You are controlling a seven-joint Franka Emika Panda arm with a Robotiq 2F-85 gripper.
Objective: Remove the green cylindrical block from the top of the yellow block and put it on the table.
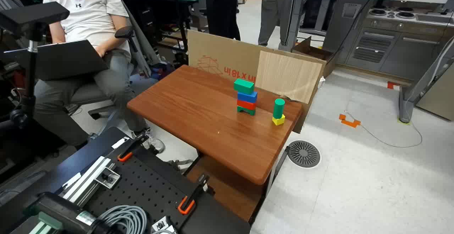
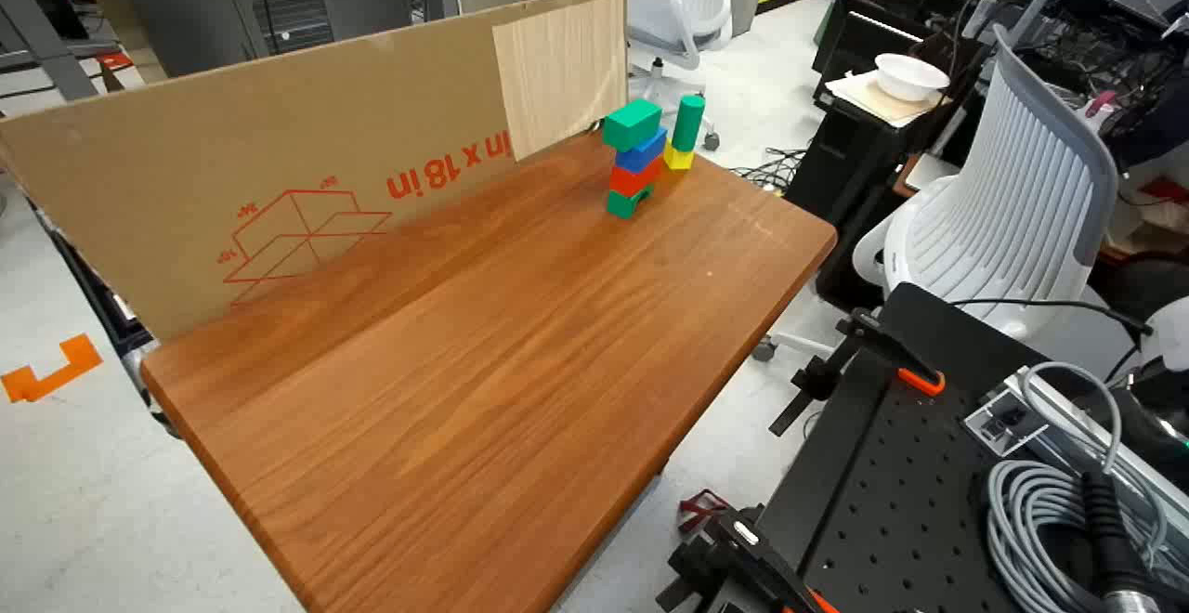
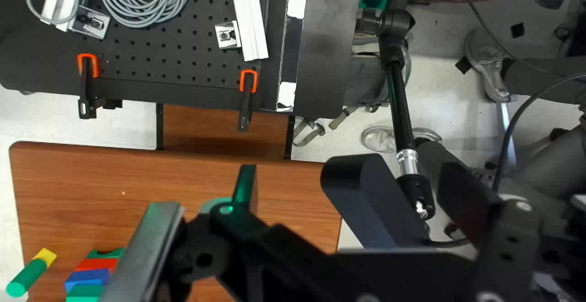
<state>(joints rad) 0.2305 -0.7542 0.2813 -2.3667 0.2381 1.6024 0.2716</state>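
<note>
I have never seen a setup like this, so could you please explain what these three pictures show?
The machine is a robot arm with a dark, two-fingered gripper. Two pictures come from cameras standing outside the robot, looking down at the scene from different places; neither shows the gripper. The wrist picture comes from a camera on the arm, so the gripper looms large along its bottom.

On the reddish-brown wooden table, a bright green cylindrical block stands upright on a small yellow block. Separately, stacked from top down, are a green rectangular block, a blue rectangular block, a red rectangular block and a green arched block. The gripper is open, with nothing in it.
</note>
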